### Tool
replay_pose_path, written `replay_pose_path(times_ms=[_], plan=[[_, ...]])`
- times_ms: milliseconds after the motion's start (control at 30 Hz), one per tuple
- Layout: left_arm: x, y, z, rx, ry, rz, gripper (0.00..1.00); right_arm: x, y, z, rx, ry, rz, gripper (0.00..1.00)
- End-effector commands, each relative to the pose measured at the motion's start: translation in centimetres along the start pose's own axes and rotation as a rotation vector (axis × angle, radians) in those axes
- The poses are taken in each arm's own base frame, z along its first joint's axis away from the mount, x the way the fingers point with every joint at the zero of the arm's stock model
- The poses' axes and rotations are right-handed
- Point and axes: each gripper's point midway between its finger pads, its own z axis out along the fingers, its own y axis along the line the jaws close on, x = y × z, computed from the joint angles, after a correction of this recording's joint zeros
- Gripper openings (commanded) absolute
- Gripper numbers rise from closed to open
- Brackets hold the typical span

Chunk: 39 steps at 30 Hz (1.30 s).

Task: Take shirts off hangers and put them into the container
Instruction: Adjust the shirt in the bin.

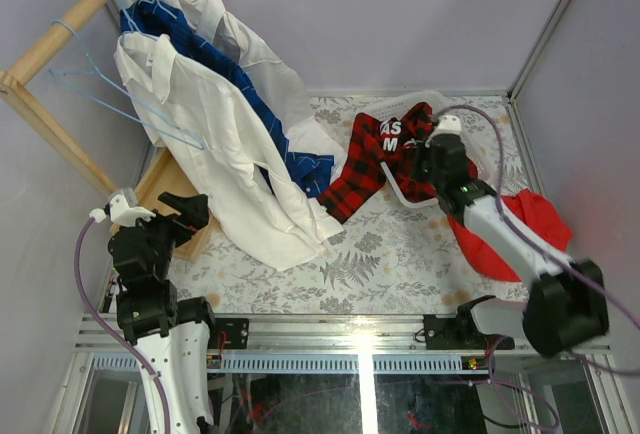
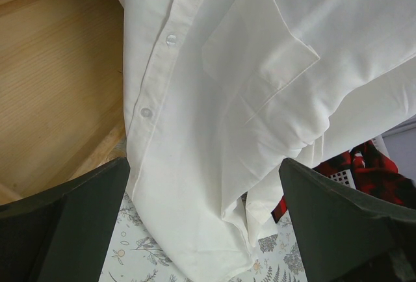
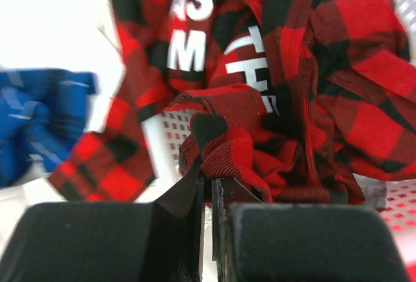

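The red-and-black plaid shirt (image 1: pixel 365 169) lies half in the white basket (image 1: pixel 397 187), with one part trailing out over the rim onto the table. My right gripper (image 1: pixel 432 149) is over the basket and shut on a bunched fold of the plaid shirt (image 3: pixel 312 67), which sits pinched at the tips of my right gripper (image 3: pixel 209 178). A white shirt (image 1: pixel 225 154), a dark blue checked shirt (image 1: pixel 265 119) and a second white shirt (image 1: pixel 250 49) hang on light-blue hangers (image 1: pixel 120 104). My left gripper (image 1: pixel 185 209) is open just before the white shirt's hem (image 2: pixel 227 100).
The wooden rack's pole (image 1: pixel 60 39) crosses the top left, and its wooden base (image 2: pixel 58 80) is beside my left gripper. A plain red cloth (image 1: pixel 530 219) lies under my right arm. The table has a floral cover (image 1: pixel 400 254).
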Motion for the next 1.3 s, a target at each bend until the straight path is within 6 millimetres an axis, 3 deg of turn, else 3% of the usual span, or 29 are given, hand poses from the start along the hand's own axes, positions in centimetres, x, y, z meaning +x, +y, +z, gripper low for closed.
replay_pose_path(times_ms=[0,67,167,300,400,600,833,933,1133,1267], plan=[[-0.9,-0.5,0.1,0.026,-0.047,0.009,1.00,7.4,-4.1,3.4,0.198,0.313,-0.163,0.00],[-0.9,-0.5,0.1,0.024,-0.048,0.007,1.00,8.6,-4.6,3.6,0.216,0.339,-0.164,0.00],[-0.9,-0.5,0.1,0.026,-0.043,0.009,1.00,5.4,-3.7,3.0,0.187,0.267,-0.177,0.10],[-0.9,-0.5,0.2,0.023,-0.045,0.009,1.00,-1.9,-0.5,0.8,0.069,0.121,-0.181,0.58],[-0.9,-0.4,0.1,0.022,-0.046,0.008,1.00,-4.0,1.3,-0.4,-0.005,0.119,-0.184,0.77],[-0.9,-0.5,0.2,0.024,-0.042,0.009,1.00,-1.9,2.1,-0.5,-0.047,0.200,-0.132,0.90],[-0.8,-0.5,0.2,0.022,-0.039,0.009,1.00,1.0,9.6,-1.6,-0.446,0.226,-0.108,0.83],[-0.8,-0.5,0.2,0.023,-0.036,0.008,1.00,3.7,10.5,-0.2,-0.458,0.257,-0.160,0.80],[-0.8,-0.4,0.2,0.019,-0.038,0.005,1.00,7.6,14.3,2.0,-0.502,0.310,-0.299,0.79],[-0.9,-0.5,0.1,0.024,-0.044,0.006,1.00,9.7,15.1,4.1,-0.470,0.358,-0.322,0.79]])
